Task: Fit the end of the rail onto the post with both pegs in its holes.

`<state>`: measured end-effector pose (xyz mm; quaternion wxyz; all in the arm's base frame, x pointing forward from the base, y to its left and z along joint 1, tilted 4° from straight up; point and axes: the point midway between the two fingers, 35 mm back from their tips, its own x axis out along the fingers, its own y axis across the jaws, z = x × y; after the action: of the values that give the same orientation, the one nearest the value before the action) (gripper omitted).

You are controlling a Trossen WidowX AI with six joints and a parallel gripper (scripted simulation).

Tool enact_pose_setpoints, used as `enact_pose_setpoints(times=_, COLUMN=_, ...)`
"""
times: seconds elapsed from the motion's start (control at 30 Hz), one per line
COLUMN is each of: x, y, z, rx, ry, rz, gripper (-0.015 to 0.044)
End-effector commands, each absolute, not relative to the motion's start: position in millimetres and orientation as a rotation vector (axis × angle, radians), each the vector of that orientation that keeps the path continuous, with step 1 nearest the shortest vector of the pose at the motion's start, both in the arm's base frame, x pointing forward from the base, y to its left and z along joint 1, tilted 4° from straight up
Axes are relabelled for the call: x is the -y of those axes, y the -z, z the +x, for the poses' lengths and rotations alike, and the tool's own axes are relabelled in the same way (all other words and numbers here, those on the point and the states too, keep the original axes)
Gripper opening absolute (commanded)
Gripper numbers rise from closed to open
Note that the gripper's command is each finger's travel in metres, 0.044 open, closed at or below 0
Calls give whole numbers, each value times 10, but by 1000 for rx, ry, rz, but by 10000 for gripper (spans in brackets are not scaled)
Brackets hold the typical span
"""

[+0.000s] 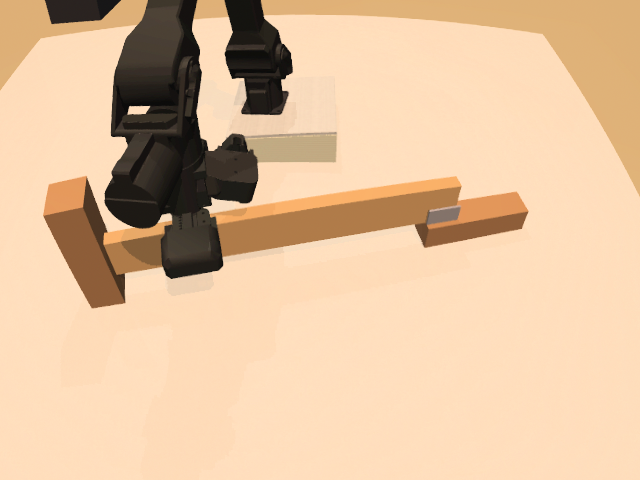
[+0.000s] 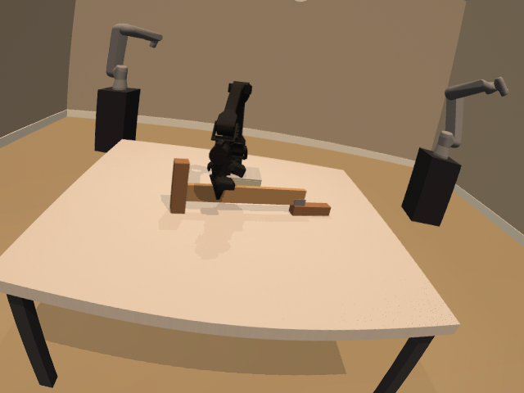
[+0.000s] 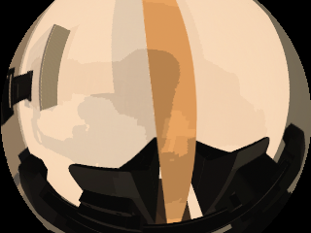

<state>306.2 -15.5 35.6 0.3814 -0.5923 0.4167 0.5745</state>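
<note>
The wooden rail (image 1: 330, 217) (image 2: 266, 196) (image 3: 170, 97) stands on edge above the table and looks about level. Its left end meets the post (image 1: 77, 248) (image 2: 179, 186), with no gap that I can see. No pegs show between them. The rail's right end sits in the grey bracket (image 1: 443, 214) (image 2: 300, 202) on the low footboard block (image 1: 480, 222) (image 2: 315, 209). My gripper (image 1: 192, 248) (image 2: 219, 187) (image 3: 167, 140) is shut on the rail, near its post end, with one finger on each side. The holes in the rail's end are hidden.
A pale block (image 1: 294, 147) (image 2: 250, 182) lies behind the rail, under the arm's base. My arm reaches over the rail from behind. Two grey arms on dark pedestals (image 2: 114, 118) (image 2: 431, 186) stand beyond the table.
</note>
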Motion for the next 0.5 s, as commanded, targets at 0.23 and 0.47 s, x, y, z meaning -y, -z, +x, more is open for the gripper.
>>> enact_pose_setpoints(times=0.23, x=156, y=-356, z=3062, rx=-1064, ry=-1465, rz=-1512, gripper=289)
enact_pose_setpoints(times=0.47, x=156, y=-356, z=3062, rx=-1064, ry=-1465, rz=-1512, gripper=440)
